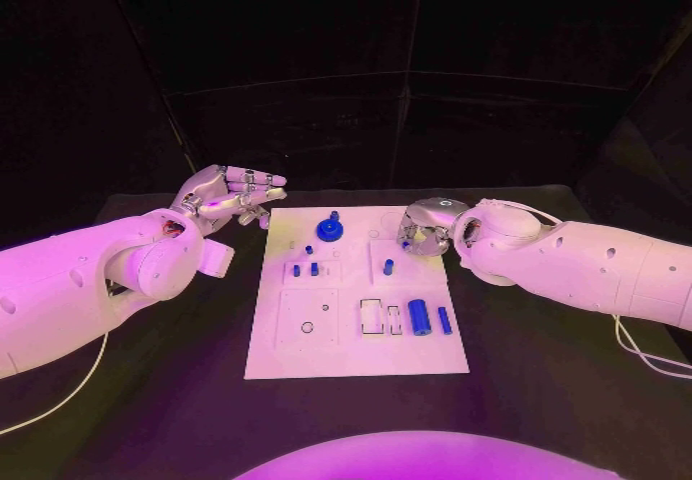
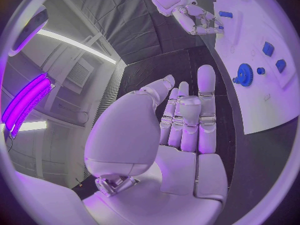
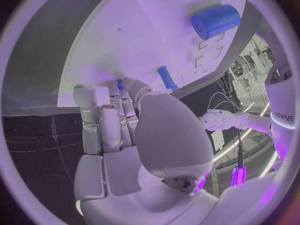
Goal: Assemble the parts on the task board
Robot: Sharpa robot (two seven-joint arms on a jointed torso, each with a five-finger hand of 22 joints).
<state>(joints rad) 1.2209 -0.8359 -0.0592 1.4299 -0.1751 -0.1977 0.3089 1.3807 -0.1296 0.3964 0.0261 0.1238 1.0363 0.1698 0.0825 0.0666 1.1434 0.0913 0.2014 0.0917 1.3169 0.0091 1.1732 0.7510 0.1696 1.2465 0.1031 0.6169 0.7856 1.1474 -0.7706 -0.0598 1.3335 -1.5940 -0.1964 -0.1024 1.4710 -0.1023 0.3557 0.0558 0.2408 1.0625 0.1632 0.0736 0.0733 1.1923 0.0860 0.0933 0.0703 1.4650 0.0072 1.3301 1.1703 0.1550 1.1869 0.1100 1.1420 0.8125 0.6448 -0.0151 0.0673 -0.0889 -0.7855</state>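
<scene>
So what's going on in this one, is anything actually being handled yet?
Not clearly. The left hand hovers off the far left corner of the task board, fingers apart, holding nothing. The right hand is over the board's far right area; whether it grips a part is unclear. A blue gear stands near the far edge, and a blue cylinder and thinner blue peg lie nearer.

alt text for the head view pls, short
A white task board lies mid-table with small blue parts and a blue gear on it. The left hand hovers empty off its far left corner; the right hand is over its far right corner.
</scene>
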